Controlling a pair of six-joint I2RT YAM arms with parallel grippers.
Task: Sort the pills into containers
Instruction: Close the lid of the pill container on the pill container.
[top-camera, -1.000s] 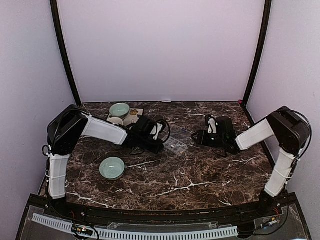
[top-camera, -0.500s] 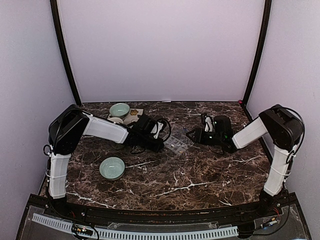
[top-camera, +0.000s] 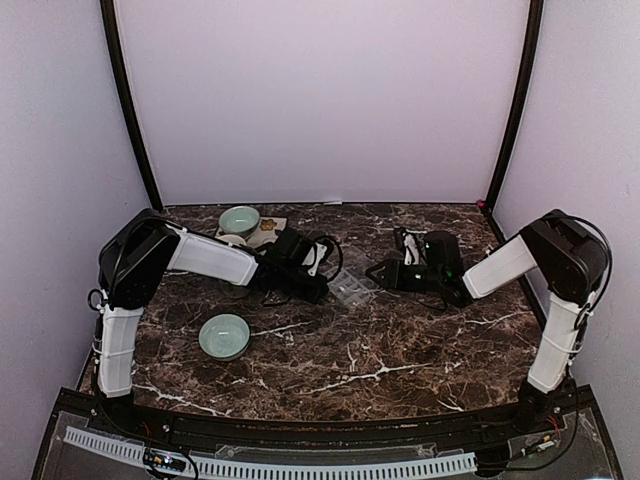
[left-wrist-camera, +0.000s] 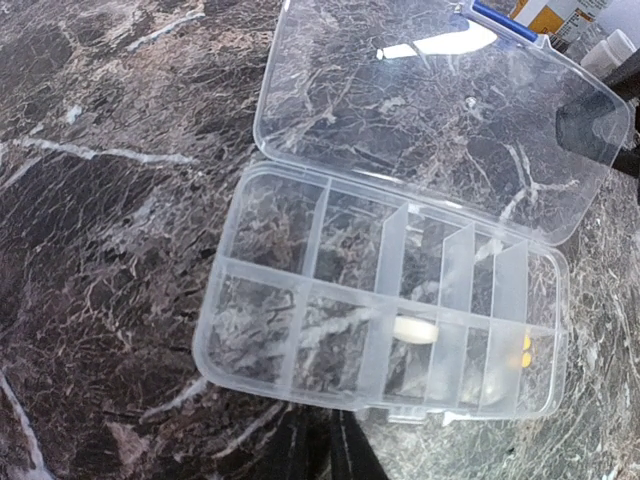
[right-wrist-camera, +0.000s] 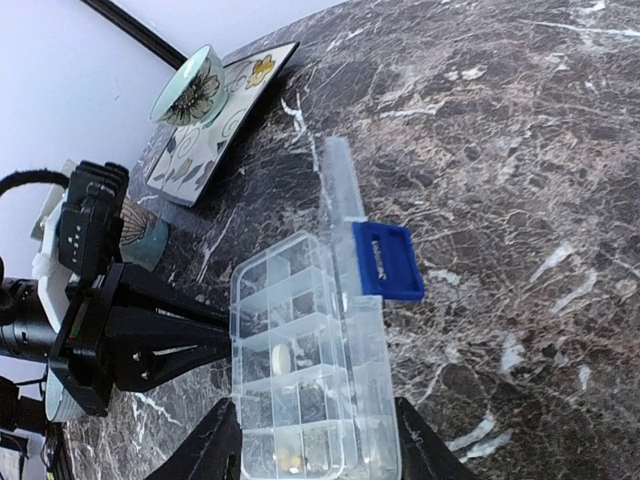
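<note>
The clear container (left-wrist-camera: 300, 270) lies on the marble with its lid (left-wrist-camera: 430, 110) hinged open. A white oval pill (left-wrist-camera: 415, 329) lies in one compartment and small yellow pills (left-wrist-camera: 526, 349) in an end one. My left gripper (left-wrist-camera: 335, 440) is shut, its tips against the container's near long wall, nothing visible between them. In the right wrist view the container (right-wrist-camera: 300, 320) runs between the fingers of my right gripper (right-wrist-camera: 316, 410), which is open and straddles its near end. The white pill (right-wrist-camera: 283, 358) and yellow pills (right-wrist-camera: 293, 462) show there too. From above, the container (top-camera: 354, 291) sits between left gripper (top-camera: 318, 288) and right gripper (top-camera: 378, 271).
A pale green bowl (top-camera: 224, 335) stands near the front left. At the back left a flowered bowl (right-wrist-camera: 190, 85) rests on a patterned plate (right-wrist-camera: 215, 145), with a teal cup (right-wrist-camera: 150, 245) beside it. A blue latch (right-wrist-camera: 385, 260) juts from the lid.
My right gripper has moved left until its fingers stand on either side of the container's end. The left gripper has shifted only slightly and stays shut.
</note>
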